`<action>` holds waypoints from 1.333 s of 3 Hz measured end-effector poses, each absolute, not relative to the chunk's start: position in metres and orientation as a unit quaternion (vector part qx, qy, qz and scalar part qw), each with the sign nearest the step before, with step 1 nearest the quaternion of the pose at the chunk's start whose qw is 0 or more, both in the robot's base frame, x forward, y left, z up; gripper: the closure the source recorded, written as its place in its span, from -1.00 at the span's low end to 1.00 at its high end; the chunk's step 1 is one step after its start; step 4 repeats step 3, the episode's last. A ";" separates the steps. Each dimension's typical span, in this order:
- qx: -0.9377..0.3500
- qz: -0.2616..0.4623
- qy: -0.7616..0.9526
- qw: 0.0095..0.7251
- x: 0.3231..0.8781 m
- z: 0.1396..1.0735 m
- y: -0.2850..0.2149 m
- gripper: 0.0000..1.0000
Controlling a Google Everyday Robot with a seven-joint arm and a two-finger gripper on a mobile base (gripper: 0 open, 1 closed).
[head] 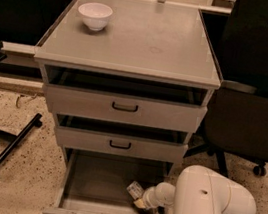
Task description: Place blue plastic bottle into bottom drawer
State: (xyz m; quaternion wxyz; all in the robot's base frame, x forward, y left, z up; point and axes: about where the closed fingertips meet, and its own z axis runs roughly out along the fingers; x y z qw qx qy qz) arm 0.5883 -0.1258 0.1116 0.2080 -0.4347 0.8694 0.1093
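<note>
The robot's gripper [150,206] reaches into the open, deep grey bottom drawer [99,183], with the small clear blue-labelled plastic bottle [135,188] at its tip — whether it grips cannot be told. The bottle is best let go low, away from the walls.

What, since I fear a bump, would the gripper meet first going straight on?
The gripper, low in the bottom drawer and pointing mostly down into it, has the blue plastic bottle right at its tip; past it, probably the drawer's floor, though depth is unclear.

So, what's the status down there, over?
Pincer down inside open bottom drawer, right side. Blue plastic bottle at its tip, inside drawer. Nothing seen blocking.
</note>
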 end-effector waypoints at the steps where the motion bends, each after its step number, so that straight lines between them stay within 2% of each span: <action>1: -0.435 0.109 0.869 0.208 0.588 0.112 -0.126 -0.77; 2: -0.435 0.109 0.869 0.208 0.588 0.112 -0.126 -1.00; 4: -0.435 0.109 0.869 0.208 0.588 0.112 -0.126 -1.00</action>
